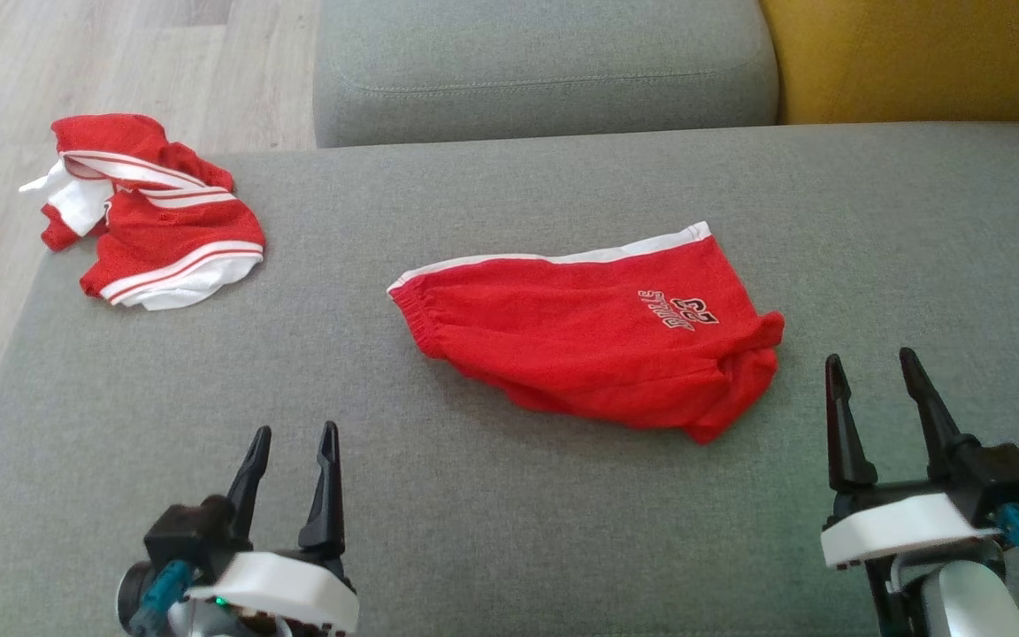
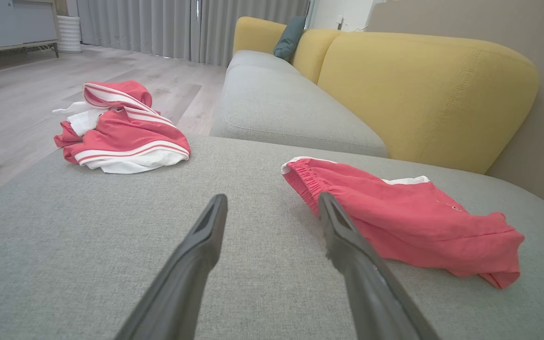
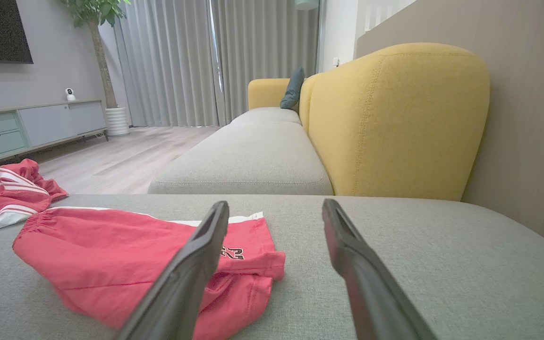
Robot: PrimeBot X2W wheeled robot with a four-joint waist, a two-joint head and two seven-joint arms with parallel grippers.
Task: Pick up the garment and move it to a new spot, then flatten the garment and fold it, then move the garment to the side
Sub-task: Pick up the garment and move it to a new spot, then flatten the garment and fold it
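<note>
Red fabric shorts with white trim [image 1: 589, 341] lie mid-seat on the grey fabric sofa cushion [image 1: 474, 513]. Left gripper [image 1: 294, 431] and right gripper [image 1: 869, 356] hover at the near edge, both spread wide, holding nothing. A crumpled red-and-white striped garment [image 1: 156, 221] sits at the far left corner.

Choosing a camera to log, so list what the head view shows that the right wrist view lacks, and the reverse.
Head view: the left pincer, open, and the word BULLS on the red shorts. Right wrist view: curtains, a cabinet, a potted plant, a teal cushion. Both: the red shorts, the crumpled red-and-white garment, the grey sofa seat, the open right pincer.
</note>
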